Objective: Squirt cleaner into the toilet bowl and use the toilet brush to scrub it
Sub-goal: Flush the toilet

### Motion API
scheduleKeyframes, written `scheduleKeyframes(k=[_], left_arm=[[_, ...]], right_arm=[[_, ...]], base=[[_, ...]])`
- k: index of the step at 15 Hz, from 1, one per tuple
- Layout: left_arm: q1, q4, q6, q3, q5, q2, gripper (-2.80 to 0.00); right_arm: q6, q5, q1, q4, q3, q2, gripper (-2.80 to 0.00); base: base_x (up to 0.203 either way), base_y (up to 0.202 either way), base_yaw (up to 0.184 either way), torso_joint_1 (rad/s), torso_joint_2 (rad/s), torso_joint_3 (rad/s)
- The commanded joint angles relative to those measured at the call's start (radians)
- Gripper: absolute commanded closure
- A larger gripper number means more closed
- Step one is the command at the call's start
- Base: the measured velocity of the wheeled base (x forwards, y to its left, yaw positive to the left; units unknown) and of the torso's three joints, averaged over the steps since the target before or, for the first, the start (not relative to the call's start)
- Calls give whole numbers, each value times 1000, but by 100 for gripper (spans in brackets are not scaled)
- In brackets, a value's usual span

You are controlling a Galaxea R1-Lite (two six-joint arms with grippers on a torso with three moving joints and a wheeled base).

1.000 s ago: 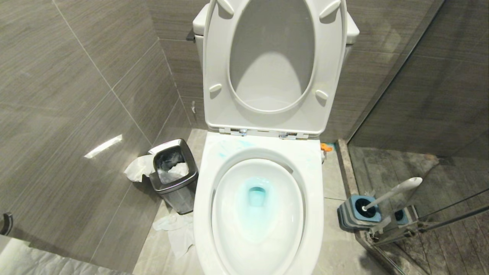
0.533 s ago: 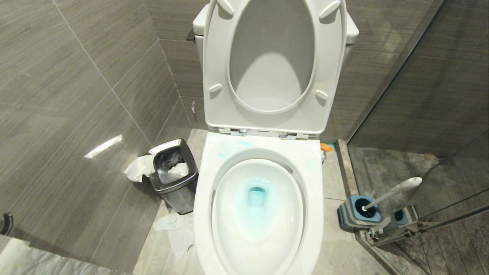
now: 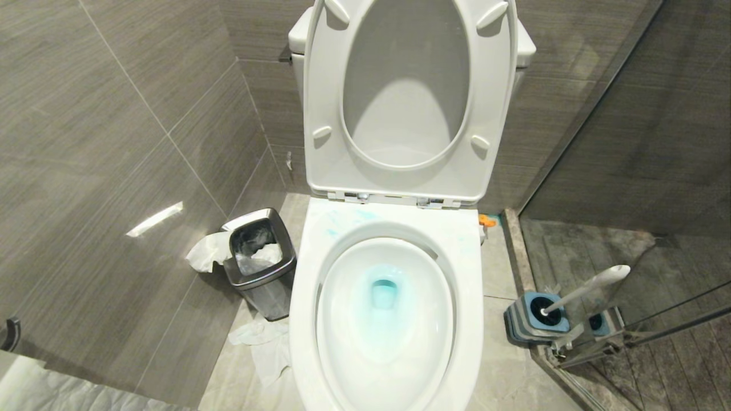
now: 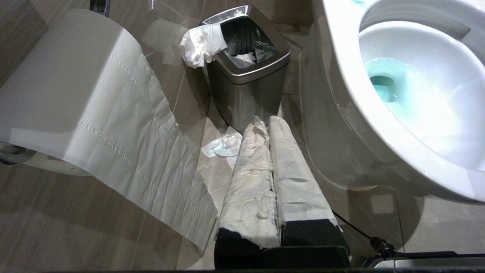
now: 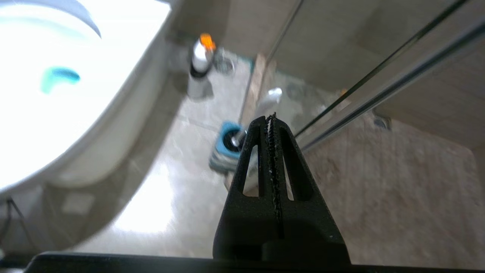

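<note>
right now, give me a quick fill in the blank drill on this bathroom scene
1. The water in the toilet bowl is tinted ____.
2. The toilet brush stands in its ____.
3. The toilet seat is ____.
4. The steel bin sits on the robot's ____ of the bowl.

Missing words: blue; holder; raised; left

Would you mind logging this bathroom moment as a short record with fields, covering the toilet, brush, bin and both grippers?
toilet bowl: seat and lid raised, blue-tinted water at the drain
cleaner: turquoise in the water, faint smears on the back rim
toilet brush: standing in its blue holder on the floor, right of the bowl
bin: steel, left of the bowl, tissue hanging over its edge
left gripper: shut, fingers wrapped in paper, empty
right gripper: shut, empty, above the floor short of the brush
</note>
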Motion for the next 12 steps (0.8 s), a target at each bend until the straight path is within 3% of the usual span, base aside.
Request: scheduleKeyframes(k=[1, 6, 12], left_arm=[[0, 0, 0, 2, 0, 2, 0], [0, 0, 0, 2, 0, 2, 0], [0, 0, 0, 2, 0, 2, 0]], right_arm=[[22, 10, 17, -4, 58, -145, 0], [95, 118, 28, -8, 203, -328, 0], [116, 100, 28, -90, 339, -333, 0]], base=[[0, 0, 0, 0, 0, 0], [0, 0, 0, 0, 0, 0], [0, 0, 0, 0, 0, 0]])
